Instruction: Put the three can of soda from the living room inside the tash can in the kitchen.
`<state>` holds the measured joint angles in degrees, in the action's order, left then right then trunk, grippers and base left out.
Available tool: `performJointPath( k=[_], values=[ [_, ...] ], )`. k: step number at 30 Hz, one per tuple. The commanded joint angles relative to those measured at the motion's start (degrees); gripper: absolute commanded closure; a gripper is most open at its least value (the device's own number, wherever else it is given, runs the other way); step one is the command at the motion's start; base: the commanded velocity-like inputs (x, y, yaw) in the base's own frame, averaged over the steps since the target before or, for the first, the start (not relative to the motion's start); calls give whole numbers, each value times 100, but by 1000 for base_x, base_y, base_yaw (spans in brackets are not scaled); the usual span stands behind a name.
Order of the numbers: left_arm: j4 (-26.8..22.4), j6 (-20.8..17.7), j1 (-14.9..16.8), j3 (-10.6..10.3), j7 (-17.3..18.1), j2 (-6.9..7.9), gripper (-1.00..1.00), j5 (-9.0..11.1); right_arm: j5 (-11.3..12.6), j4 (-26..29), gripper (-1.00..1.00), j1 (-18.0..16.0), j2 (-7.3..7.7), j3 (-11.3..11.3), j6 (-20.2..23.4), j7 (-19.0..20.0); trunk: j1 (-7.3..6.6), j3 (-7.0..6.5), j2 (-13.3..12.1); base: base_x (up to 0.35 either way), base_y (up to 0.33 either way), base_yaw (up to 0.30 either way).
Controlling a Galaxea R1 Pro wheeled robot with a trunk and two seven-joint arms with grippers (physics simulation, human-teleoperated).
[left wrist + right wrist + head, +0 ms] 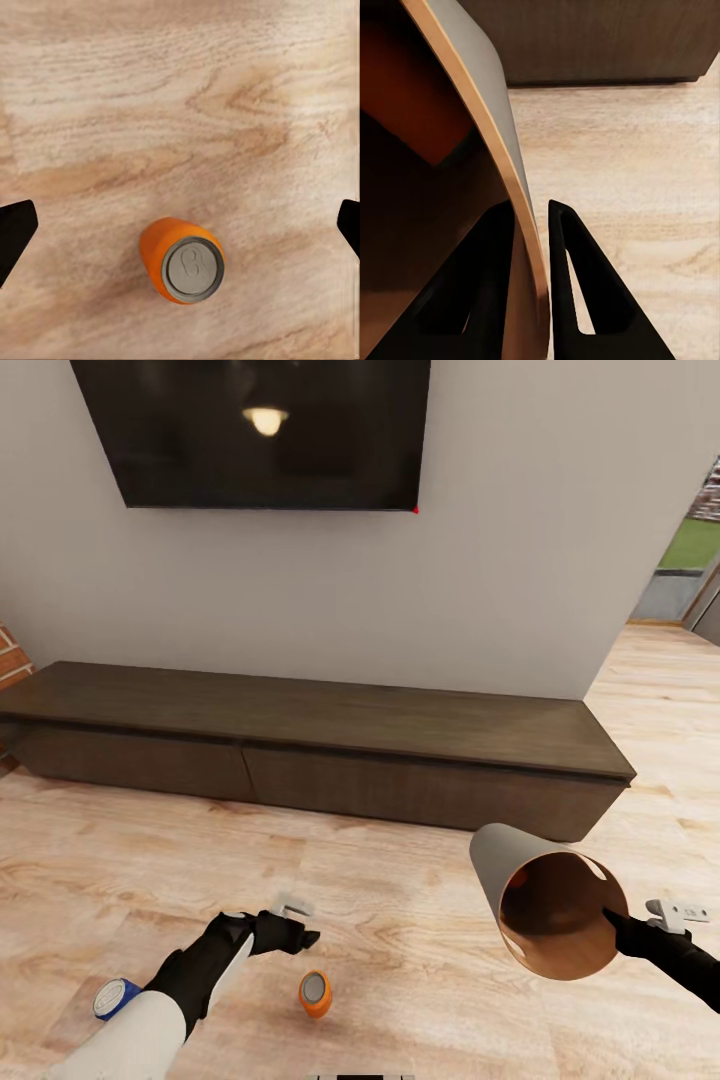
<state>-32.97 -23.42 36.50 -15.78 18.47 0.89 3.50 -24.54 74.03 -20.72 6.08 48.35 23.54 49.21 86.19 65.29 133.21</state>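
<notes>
Left pincer (300, 923) hanging open over the can of soda (315, 993); right pincer (534, 225) clamping the tash can (548, 903) rim.
Left wrist view is showing the can upright on the wood floor (180, 112); head view is adding a blue can (114, 998) beside the left arm.

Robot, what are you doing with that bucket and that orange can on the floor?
The right gripper is pinching the rim of the trash can and holding it in the air, tipped so its brown inside shows. One orange soda can stands on the wood floor in front of the long dark cabinet under the TV. The left gripper hangs open above that can, not touching it. The can is not in the trash can yet.
</notes>
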Motion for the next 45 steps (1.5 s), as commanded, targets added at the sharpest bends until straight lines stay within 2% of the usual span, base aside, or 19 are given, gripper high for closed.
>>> performJointPath(
  k=[1, 4, 9, 15, 24, 36, 42, 45],
  values=[
    [2, -10, 5, 5, 19, 2, -100, 14, 72, 4, 100, -2, 0, -4, 26, 21, 0, -1, 0, 0, 0, 0],
    [6, -135, 24, 15, 59, 0, -100, 44, 72, 6, 100, -2, -4, -8, 27, 20, 0, -1, 0, 0, 0, 0],
    [-35, -758, 55, 23, 63, -19, -100, 96, 72, 0, 100, -2, -9, -53, 28, 20, 87, 71, 161, 0, 0, 0],
    [-7, -996, 169, 37, 59, -28, -100, 103, 72, -2, 100, -2, -10, -68, 28, 28, 219, 179, 401, 0, 0, 0],
    [1, -1041, 202, 46, 75, -33, -100, 111, 72, -2, 100, -2, -17, -73, 26, 44, 417, 341, 762, 0, 0, 0],
    [8, -1003, 192, 34, 72, -42, -100, 110, 72, 4, 100, -2, -27, -80, 25, 52, 417, 341, 762, 0, 0, 0],
    [5, -979, 192, 32, 77, -44, -100, 115, 72, 2, 100, -2, -58, -80, -46, 54, 548, 448, 1003, 0, 0, 0],
    [2, -962, 191, 31, 81, -45, -100, 115, 72, -1, 100, -2, -88, -80, -69, 54, 556, 515, 1007, 0, 0, 0]
  ],
)
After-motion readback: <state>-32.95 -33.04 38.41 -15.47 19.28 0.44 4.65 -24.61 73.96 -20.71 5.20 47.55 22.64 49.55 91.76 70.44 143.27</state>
